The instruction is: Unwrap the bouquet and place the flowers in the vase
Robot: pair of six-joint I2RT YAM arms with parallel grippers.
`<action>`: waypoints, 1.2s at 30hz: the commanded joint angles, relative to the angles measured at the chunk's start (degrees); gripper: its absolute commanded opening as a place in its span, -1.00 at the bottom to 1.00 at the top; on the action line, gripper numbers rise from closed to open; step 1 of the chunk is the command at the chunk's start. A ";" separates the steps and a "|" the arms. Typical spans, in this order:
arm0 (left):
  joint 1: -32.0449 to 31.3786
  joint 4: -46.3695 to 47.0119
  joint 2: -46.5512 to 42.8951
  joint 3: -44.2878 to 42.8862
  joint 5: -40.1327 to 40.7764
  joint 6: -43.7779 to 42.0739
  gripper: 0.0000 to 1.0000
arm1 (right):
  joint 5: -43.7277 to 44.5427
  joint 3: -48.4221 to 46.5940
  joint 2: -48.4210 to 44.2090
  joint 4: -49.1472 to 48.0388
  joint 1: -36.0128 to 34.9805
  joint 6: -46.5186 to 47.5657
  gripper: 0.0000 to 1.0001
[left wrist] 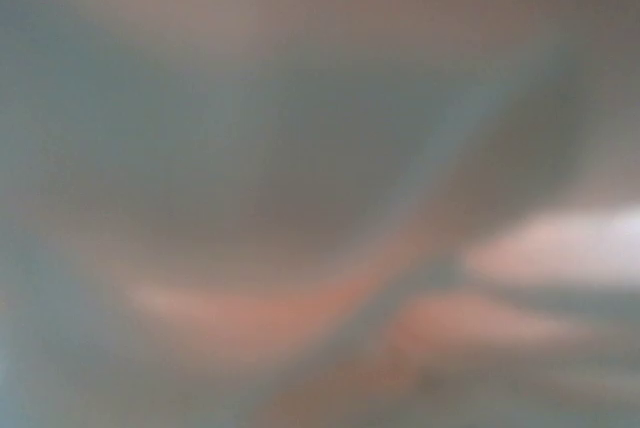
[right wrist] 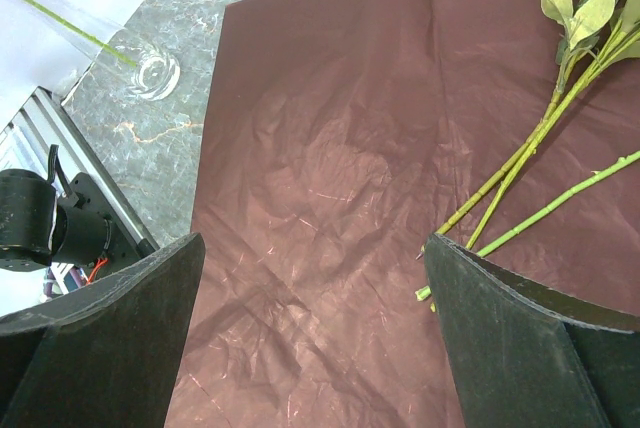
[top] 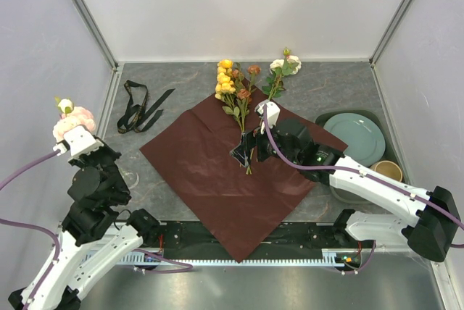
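Student: Where might we go wrong here?

Tutor: The left pincer [top: 72, 130], closed on the pink and cream roses [top: 72, 116], holds their stem [right wrist: 70, 20] slanting down to the vase [right wrist: 155, 73] at the left of the worktop [top: 181, 82]. Released so tilted, we judge, it could topple the glass. The other flowers [top: 233, 93] lie on the wrapping paper [top: 203, 172], blooms far, cut ends toward the wide-open right pincer [right wrist: 315, 338].

The wrapping paper [top: 210, 179], dark maroon, lies unfolded flat as a diamond at the table's centre. A yellow cluster [top: 226, 78], a rust-orange bloom [top: 244, 95] and a cream-white rose [top: 278, 65] lie across its far corner, stems pointing toward the centre. The pink and white blooms [top: 72, 118] are raised near the left edge. The vase [right wrist: 155, 73], clear glass, stands beside the paper's left side with a green stem [right wrist: 60, 10] inside.
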State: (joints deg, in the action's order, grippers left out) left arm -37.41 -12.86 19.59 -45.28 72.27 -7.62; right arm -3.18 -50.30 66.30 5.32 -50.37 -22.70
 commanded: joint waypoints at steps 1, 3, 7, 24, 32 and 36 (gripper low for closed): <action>-0.12 -0.94 -0.87 0.45 2.70 6.48 -0.74 | -0.51 -0.41 -0.12 -0.93 0.10 -0.68 0.96; -0.12 -1.29 -0.96 0.28 2.88 6.56 -0.68 | -0.51 -0.41 -0.03 -0.93 0.10 -0.68 0.96; -0.12 -1.46 -1.40 0.54 3.75 6.21 -0.57 | -0.60 -0.50 0.14 -1.02 0.10 -0.77 0.96; -0.12 -11.39 -0.70 -8.69 -4.06 11.31 0.54 | -0.77 -1.55 1.81 -0.66 0.10 -1.82 0.96; -0.12 -11.04 -0.61 -6.23 -6.00 10.61 0.43 | -1.13 -1.99 2.17 -0.40 0.10 -1.91 0.96; -0.12 -5.70 0.00 -4.39 -4.95 5.36 0.15 | -0.95 -1.82 1.99 -0.14 0.01 -2.00 0.96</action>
State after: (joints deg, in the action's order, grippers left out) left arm -37.41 -23.68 18.26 -51.20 67.22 0.38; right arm -3.86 -50.30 68.58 5.50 -50.37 -24.23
